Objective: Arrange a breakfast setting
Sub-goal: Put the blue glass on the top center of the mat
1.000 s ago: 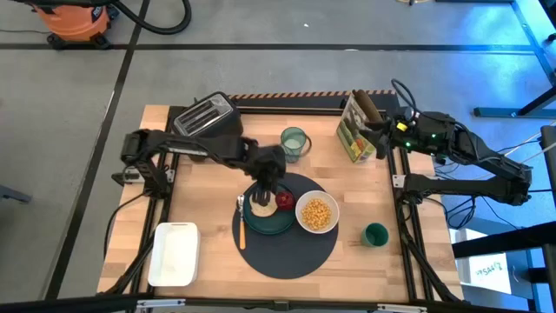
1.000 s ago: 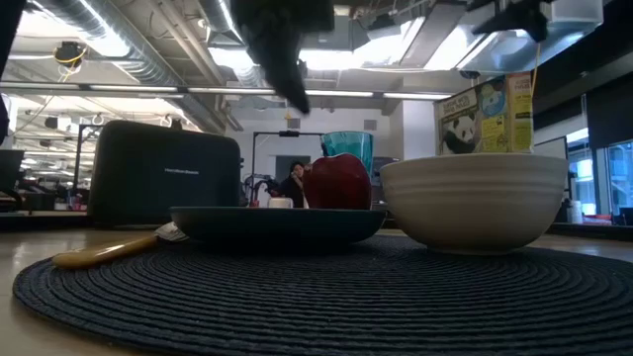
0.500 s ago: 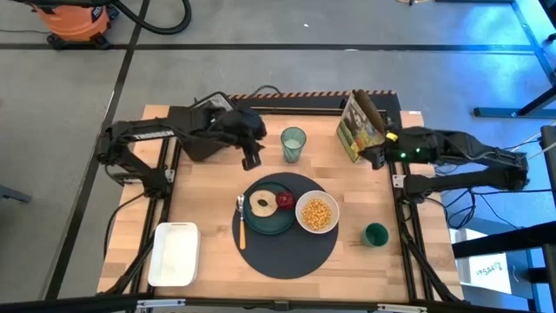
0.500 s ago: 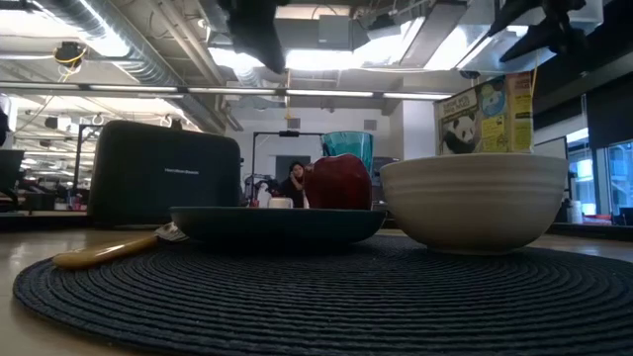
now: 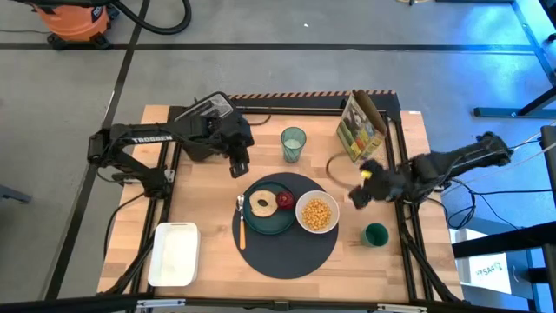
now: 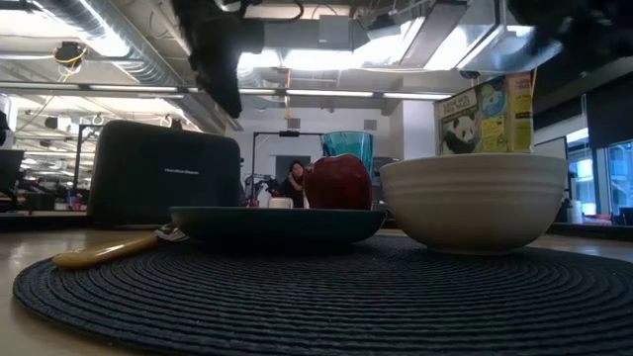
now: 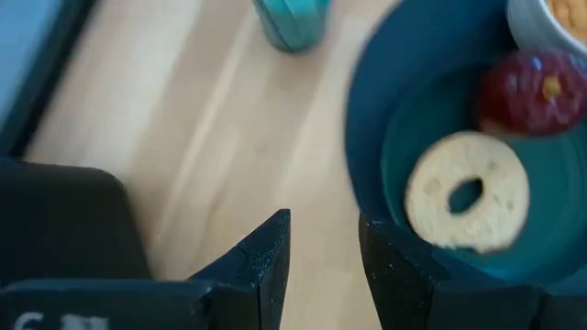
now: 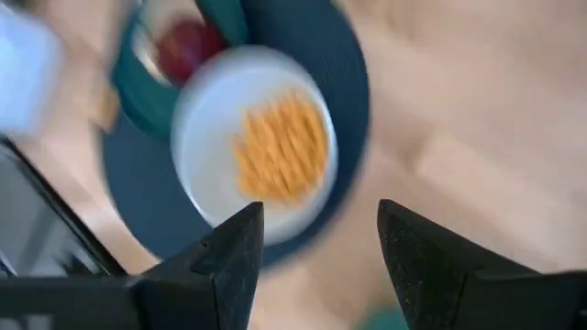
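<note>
A round dark mat (image 5: 289,255) lies on the wooden table. On it sit a dark teal plate (image 5: 263,222) with a bagel (image 5: 261,204) and a red apple (image 5: 285,200), a white bowl (image 5: 317,214) of yellow cereal, and a yellow-handled utensil (image 5: 241,224). A translucent green tumbler (image 5: 294,143) stands behind the mat. My left gripper (image 5: 237,167) hovers open and empty over the table left of the tumbler. My right gripper (image 5: 358,195) hovers open and empty right of the bowl.
A black toaster (image 5: 206,122) stands at the far left, a cereal box (image 5: 360,128) at the far right. A small dark green cup (image 5: 375,235) stands right of the mat. A white rectangular tray (image 5: 174,254) lies at the near left corner.
My left gripper has risen from over the plate and drawn back toward the table's far left, then come slightly nearer. My right gripper has swung from beside the cereal box toward the near edge, to beside the bowl. The setting's things have stayed put.
</note>
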Robot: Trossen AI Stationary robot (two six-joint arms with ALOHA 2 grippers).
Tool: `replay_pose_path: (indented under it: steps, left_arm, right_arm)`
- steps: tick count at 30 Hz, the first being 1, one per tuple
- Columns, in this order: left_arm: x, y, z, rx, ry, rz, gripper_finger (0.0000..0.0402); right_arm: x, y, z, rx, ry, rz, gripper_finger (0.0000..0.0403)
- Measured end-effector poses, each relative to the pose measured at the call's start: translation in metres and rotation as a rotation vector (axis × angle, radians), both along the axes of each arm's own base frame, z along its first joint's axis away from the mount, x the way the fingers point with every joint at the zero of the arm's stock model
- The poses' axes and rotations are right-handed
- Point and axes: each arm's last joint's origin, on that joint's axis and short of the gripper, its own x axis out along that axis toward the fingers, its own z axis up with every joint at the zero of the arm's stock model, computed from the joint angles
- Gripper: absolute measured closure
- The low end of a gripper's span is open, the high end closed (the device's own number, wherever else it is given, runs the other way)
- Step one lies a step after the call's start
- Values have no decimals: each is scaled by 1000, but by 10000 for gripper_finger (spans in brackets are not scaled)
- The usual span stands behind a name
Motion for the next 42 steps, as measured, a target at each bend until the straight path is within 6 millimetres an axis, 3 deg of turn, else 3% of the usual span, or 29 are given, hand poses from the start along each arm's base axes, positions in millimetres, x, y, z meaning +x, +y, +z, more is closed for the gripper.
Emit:
replay_pose_path:
  steps: [6, 12, 27, 31, 35, 42]
  left_arm:
    - [1, -14, -11, -15, 28, -61, 276]
    - [9, -16, -6, 19, -59, -100, 276]
    - [45, 2, 33, 270, -575, -216, 276]
    - [53, 11, 28, 287, -599, -292, 276]
    - [67, 20, 10, 254, -561, -306, 276]
    - [93, 34, 15, 236, -498, -283, 276]
  right_arm:
    - [-2, 42, -27, 108, 300, 97, 198]
    - [-4, 64, -39, 139, 396, 105, 198]
    - [25, 42, -29, -36, 58, -58, 198]
    - [34, 31, -24, -80, -11, -36, 198]
    - [41, 17, -13, -134, -120, -37, 198]
    - [47, -6, 30, -293, -241, -12, 198]
